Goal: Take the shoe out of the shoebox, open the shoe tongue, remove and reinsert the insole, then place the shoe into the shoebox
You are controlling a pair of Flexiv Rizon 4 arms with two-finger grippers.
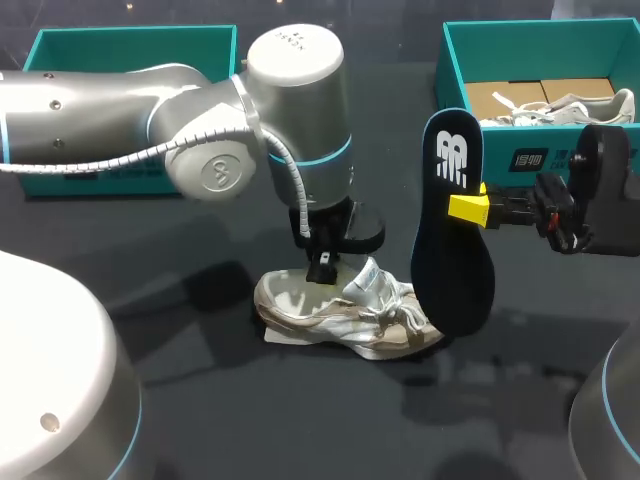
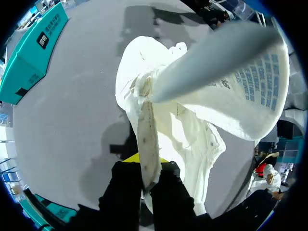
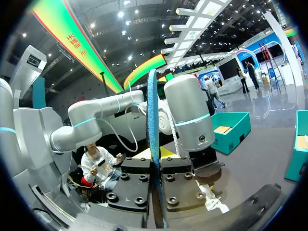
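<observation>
Here, at the far left of the dark table (image 1: 250, 430), an open teal cardboard box (image 1: 130, 50) stands well apart from the work. Near the middle, the left gripper (image 1: 320, 268) is down on the silver-beige mesh sneaker (image 1: 340, 318), which lies on the table outside any box. In the left wrist view its fingers are narrow and pinch the thin rim of the sneaker's opening from both sides. The tongue (image 1: 372, 282) stands up, so the opening looks free. To the right, the dark navy foam insole (image 1: 452, 250) hangs upright near the sneaker's toe end, wider end down, clamped at its edge between the fingers of the right gripper (image 1: 470, 208). Behind it, a second teal cardboard shoebox (image 1: 520, 140) holds another pale shoe (image 1: 560, 108). I judge the insole is out and must go back in. For this, the right arm should tilt the insole flatter and enter it toe end first under the tongue. The left grip should hold the rim firm so the sneaker does not slide or fold.
</observation>
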